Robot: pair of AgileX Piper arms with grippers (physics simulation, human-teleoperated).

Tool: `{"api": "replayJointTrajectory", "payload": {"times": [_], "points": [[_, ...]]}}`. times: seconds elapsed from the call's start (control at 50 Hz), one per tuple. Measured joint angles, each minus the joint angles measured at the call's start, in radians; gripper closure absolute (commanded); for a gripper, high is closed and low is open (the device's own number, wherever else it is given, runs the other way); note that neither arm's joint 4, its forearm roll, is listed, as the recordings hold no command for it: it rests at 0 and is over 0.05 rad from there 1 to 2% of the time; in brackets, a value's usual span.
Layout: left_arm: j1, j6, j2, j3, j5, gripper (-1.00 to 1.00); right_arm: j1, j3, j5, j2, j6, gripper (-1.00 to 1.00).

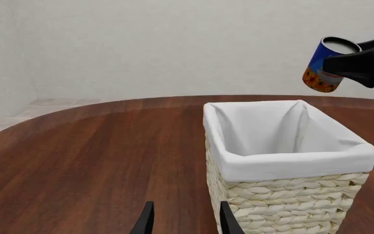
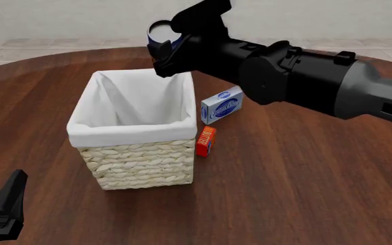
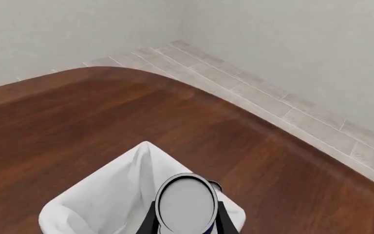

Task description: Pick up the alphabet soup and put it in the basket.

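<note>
The alphabet soup (image 2: 159,35) is gripped by the right gripper (image 2: 171,47), its fingers closed against the can's sides, and it is carried in the air above the far edge of the basket (image 2: 139,153). In the right wrist view the silver top of the can (image 3: 186,203) is seen end-on between the two dark fingers (image 3: 224,220), with the white lining of the basket (image 3: 102,202) spread directly beneath it. From the left wrist view the can (image 1: 327,64) is shown tilted, held clear of the rim, up above the basket's far corner (image 1: 302,104). The basket is stood upright on the wooden table (image 2: 298,173), its cloth folded over the rim. A blue-and-white box (image 2: 222,104) is propped just beside the basket's right side, and a small red-orange box (image 2: 205,141) is stood upright close against the same side, nearer the camera. The left gripper (image 1: 185,220) is held low near the table's front left, pointed at the basket, its fingers a narrow way apart with nothing between them.
</note>
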Motion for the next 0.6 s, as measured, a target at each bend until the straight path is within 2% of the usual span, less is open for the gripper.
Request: {"api": "replayJointTrajectory", "payload": {"times": [0.6], "points": [[0.000,0.000,0.000,0.000,0.000,-1.00,0.032,-0.012,-0.018,0.059,0.019,1.00]]}}
